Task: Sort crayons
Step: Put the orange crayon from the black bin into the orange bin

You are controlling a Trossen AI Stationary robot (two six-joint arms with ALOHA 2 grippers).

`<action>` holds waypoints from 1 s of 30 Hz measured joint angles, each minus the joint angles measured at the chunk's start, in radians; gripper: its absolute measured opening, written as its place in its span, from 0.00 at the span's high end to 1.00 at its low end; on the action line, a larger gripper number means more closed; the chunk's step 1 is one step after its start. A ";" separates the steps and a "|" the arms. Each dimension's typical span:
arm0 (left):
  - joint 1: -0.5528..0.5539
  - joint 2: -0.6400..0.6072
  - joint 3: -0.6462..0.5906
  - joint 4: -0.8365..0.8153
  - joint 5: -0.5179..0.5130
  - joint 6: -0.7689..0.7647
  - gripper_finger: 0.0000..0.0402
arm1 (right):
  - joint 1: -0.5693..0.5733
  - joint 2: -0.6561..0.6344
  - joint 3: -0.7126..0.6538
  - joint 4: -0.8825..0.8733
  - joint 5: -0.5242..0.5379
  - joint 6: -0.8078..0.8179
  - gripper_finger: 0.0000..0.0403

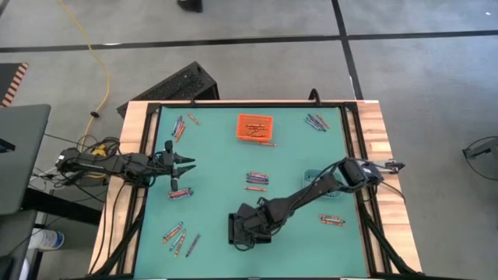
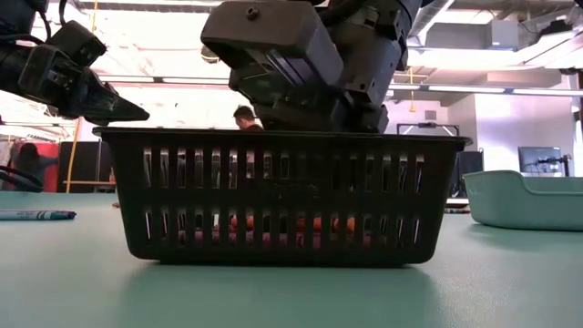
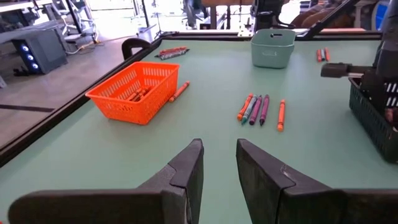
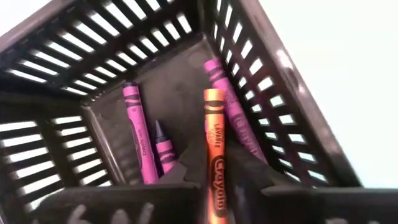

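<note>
Green tabletop, and your right gripper (image 4: 214, 177) is down inside the black bin (image 1: 243, 230) at the near edge, fingers pinching an orange crayon (image 4: 214, 155). That crayon's long axis runs straight out from between the fingertips, over purple crayons (image 4: 140, 134) on the bin floor. Your left gripper (image 3: 219, 163) hovers partly parted, holding nothing, way off at the left edge.

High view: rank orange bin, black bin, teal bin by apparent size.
1. Black bin, though the right gripper covers much of it, so its place against orange is unsure.
2. Orange bin.
3. Teal bin, mostly hidden by the arm.
</note>
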 joint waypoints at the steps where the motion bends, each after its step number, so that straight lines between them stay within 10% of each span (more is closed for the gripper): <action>1: 0.000 0.000 0.000 0.000 0.000 0.000 0.79 | -0.001 -0.009 -0.002 -0.003 0.002 -0.005 0.88; 18: 0.000 0.000 0.000 0.000 0.000 0.000 0.79 | -0.077 -0.254 -0.002 -0.024 0.016 -0.224 0.97; 30: 0.000 0.000 0.000 0.000 0.000 0.000 0.79 | -0.505 -0.304 -0.001 -0.063 0.033 -0.829 0.97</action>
